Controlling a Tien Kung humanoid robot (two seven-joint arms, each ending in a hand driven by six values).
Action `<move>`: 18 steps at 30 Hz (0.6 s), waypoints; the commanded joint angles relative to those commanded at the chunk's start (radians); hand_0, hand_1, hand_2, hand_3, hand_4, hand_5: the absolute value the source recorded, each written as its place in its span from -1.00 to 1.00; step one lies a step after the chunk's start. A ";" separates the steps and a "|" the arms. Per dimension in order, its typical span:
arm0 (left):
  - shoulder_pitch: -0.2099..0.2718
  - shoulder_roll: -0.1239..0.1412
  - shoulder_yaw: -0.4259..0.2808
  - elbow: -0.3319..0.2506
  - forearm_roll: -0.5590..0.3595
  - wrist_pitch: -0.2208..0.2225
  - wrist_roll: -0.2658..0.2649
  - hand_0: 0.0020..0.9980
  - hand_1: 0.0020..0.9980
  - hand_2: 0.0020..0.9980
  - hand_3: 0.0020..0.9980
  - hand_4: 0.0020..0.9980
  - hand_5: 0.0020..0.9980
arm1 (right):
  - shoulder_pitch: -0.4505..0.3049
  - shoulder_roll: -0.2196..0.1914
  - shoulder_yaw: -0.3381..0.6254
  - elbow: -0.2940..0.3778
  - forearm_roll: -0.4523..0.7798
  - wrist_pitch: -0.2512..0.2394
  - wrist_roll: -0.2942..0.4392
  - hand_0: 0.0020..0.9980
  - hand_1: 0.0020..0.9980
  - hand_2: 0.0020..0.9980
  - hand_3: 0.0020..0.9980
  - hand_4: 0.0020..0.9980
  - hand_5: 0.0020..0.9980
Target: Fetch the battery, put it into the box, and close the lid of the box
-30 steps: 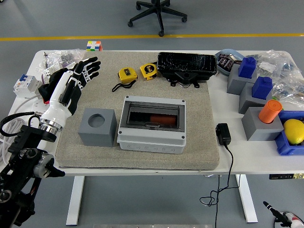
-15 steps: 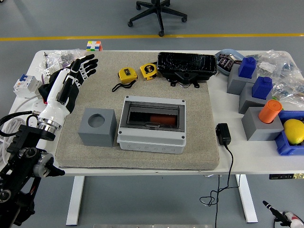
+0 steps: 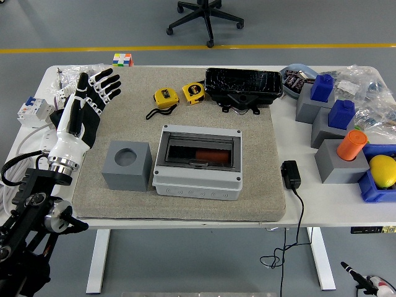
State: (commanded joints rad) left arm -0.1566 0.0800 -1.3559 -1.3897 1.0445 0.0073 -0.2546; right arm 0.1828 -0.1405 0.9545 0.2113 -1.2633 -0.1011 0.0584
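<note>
A grey box [image 3: 197, 162] sits mid-mat with its dark see-through lid down. A reddish cylinder, the battery [image 3: 206, 153], lies inside under the lid. A grey cube [image 3: 127, 164] with an empty round hole stands left of the box. My left hand [image 3: 93, 93] is open with fingers spread, above the mat's left edge, well left of the cube and box. It holds nothing. My right arm is partly in view at the bottom right, below the table.
Two yellow tape measures [image 3: 166, 97] and a black tray [image 3: 243, 83] lie behind the box. A black adapter [image 3: 291, 174] with its cord lies right of the mat. Grey and blue blocks [image 3: 329, 117], an orange cylinder [image 3: 351, 145] and a lemon [image 3: 383, 170] stand right. Bags [image 3: 74, 77] at the left.
My left hand has swung left and slightly back, away from the mat's middle, fingers still spread. Nothing else has moved.
</note>
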 joint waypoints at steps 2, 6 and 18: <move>0.000 0.002 -0.006 -0.002 0.017 -0.001 0.004 0.65 0.62 0.57 0.56 1.00 1.00 | 0.000 0.001 -0.002 0.000 0.002 0.000 0.000 0.81 0.77 0.64 0.73 1.00 1.00; 0.003 0.000 -0.015 -0.001 0.020 -0.007 0.005 0.68 0.65 0.59 0.59 1.00 1.00 | 0.000 0.002 -0.007 0.001 0.005 0.000 0.000 0.81 0.77 0.64 0.73 1.00 1.00; 0.007 -0.005 -0.035 -0.012 0.029 -0.019 0.003 0.69 0.70 0.62 0.60 1.00 1.00 | 0.005 0.002 0.005 0.001 -0.001 0.000 0.001 0.81 0.77 0.64 0.73 1.00 1.00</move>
State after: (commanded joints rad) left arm -0.1498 0.0752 -1.3913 -1.4020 1.0734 -0.0117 -0.2513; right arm 0.1880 -0.1388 0.9595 0.2126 -1.2639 -0.1016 0.0590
